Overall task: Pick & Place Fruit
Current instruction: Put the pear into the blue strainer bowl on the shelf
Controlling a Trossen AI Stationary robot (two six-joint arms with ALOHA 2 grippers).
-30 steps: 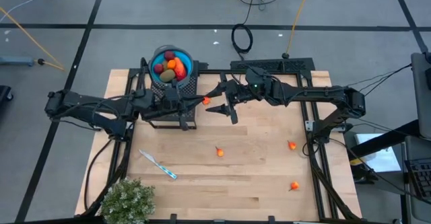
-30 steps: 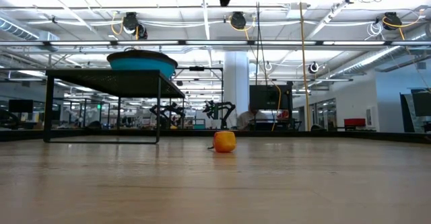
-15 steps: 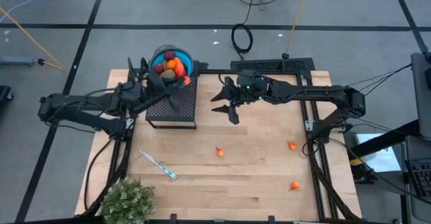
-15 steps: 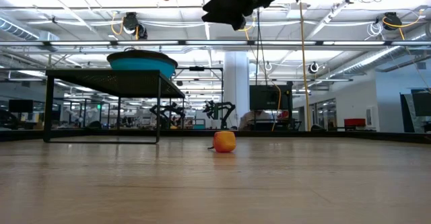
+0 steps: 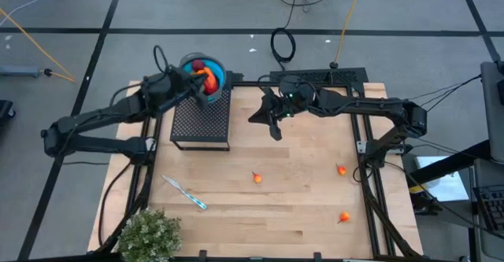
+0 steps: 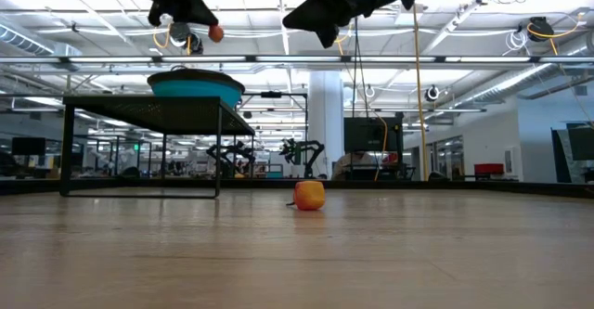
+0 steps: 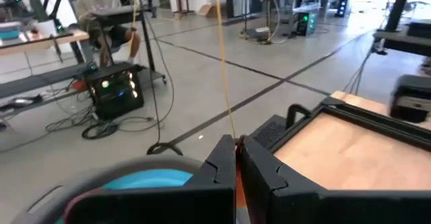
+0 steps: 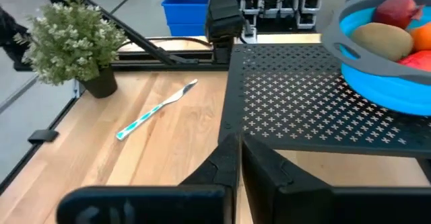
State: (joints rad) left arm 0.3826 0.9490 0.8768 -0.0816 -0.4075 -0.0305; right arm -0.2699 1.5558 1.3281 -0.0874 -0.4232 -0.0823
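1. Blue is the bowl [image 5: 201,75] on the black perforated stand [image 5: 201,120] at the far left of the wooden table [image 5: 299,191]; it is heaped with fruit [image 8: 387,39], an olive-brown oval beside red and orange pieces.
2. The left gripper [image 5: 194,86] hangs over that bowl. In its wrist view the dark fingers [image 7: 259,170] stand pressed almost together with a sliver of orange between them, and from table height a small orange ball [image 6: 215,33] shows at the tip, above the bowl rim. So it is clamped on that ball.
3. The right gripper [image 5: 270,123] is in the air over the table's far middle, just beside the stand. Its fingers [image 8: 225,160] are drawn together and I see nothing between them.
4. Three small orange balls lie on the wood, well apart: one near the centre [image 5: 257,178], one toward the right edge [image 5: 341,169], one nearer the front right [image 5: 344,217].
5. A blue-and-white stick [image 5: 186,193] lies near the front left, with a bushy green plant [image 5: 148,234] at the front-left corner.
6. I can make out no readable writing or labels.
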